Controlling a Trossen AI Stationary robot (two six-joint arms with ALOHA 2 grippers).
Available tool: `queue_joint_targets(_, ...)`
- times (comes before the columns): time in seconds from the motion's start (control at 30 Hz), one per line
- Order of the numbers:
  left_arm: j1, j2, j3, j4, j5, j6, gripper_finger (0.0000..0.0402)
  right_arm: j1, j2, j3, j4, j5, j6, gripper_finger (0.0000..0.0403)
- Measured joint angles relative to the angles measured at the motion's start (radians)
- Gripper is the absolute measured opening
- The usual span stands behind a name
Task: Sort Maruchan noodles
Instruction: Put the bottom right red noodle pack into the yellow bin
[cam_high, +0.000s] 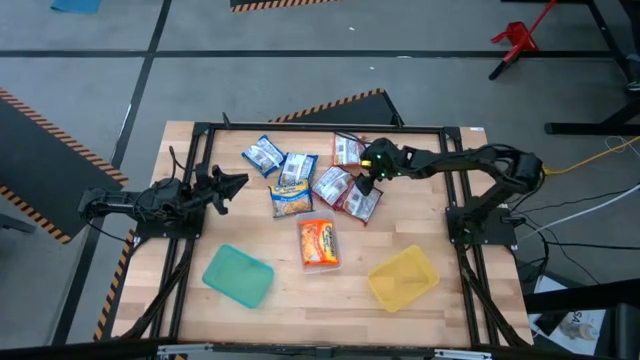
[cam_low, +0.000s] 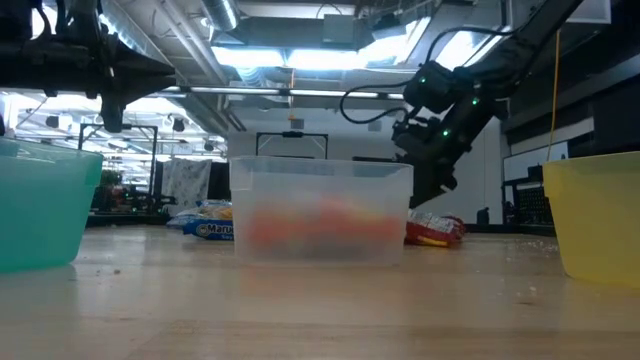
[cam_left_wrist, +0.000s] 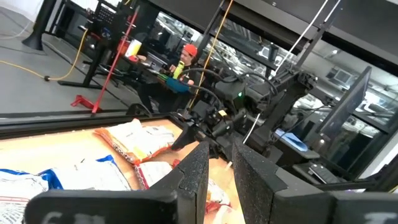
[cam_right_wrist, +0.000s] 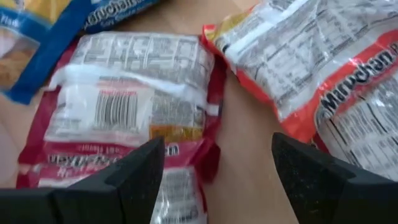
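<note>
On the wooden plank table (cam_high: 330, 300), framed by dark rails, three shallow trays sit along the near side. The yellow tray (cam_high: 403, 277) and the teal tray (cam_high: 238, 275) are smooth plastic with rounded corners and hold nothing. Between them the clear tray (cam_low: 320, 208), cloudy-walled in the low view, holds an orange noodle packet (cam_high: 318, 243).

Farther back lies a loose cluster of flat, crinkly noodle packets: blue-and-white ones (cam_high: 264, 155), a yellow-fronted one (cam_high: 290, 198), and red and orange ones (cam_right_wrist: 124, 118) lying printed-back up, barcode showing.

The right arm reaches over the cluster's red end; the right gripper (cam_high: 366, 184) hangs just above the red packets, its two dark fingers (cam_right_wrist: 134, 171) spread wide with nothing between them.

The left gripper (cam_high: 232, 184) waits at the table's left edge, pointing toward the packets, its fingers (cam_left_wrist: 196, 177) nearly together with only a slim gap and holding nothing.
</note>
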Motion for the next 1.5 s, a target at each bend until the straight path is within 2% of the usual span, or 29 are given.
queue_joint_targets(0.37,0.000,0.000,0.000,-0.002,0.000,0.008,0.0066,0.000,0.099,0.000,0.018,-0.027,0.055,0.0281)
queue_joint_targets(0.47,0.000,0.000,0.000,-0.002,0.000,0.008,0.0066,0.000,0.105,0.001,0.006,-0.033,0.061,0.0261)
queue_joint_targets(0.6,0.000,0.000,0.000,-0.002,0.000,0.008,0.0066,0.000,0.106,0.003,-0.027,-0.031,0.061,0.0196)
queue_joint_targets(0.83,0.000,0.000,0.000,-0.002,0.000,0.009,0.0066,0.000,0.105,0.003,-0.064,-0.037,0.072,0.0040)
queue_joint_targets(0.9,0.000,0.000,0.000,-0.002,0.000,0.009,0.0066,0.000,0.105,0.003,-0.066,-0.042,0.073,0.0011)
queue_joint_targets(1.07,0.000,0.000,0.000,-0.002,0.000,0.009,0.0066,0.011,0.079,0.015,-0.109,-0.061,0.087,0.0002)
queue_joint_targets(1.2,0.000,0.000,0.000,-0.002,0.000,0.009,0.0066,0.044,-0.002,0.063,-0.148,-0.054,0.087,0.0000)
queue_joint_targets(1.5,0.000,0.000,0.000,-0.002,0.000,0.018,0.0066,0.166,-0.144,0.127,-0.286,0.068,0.099,0.0001)
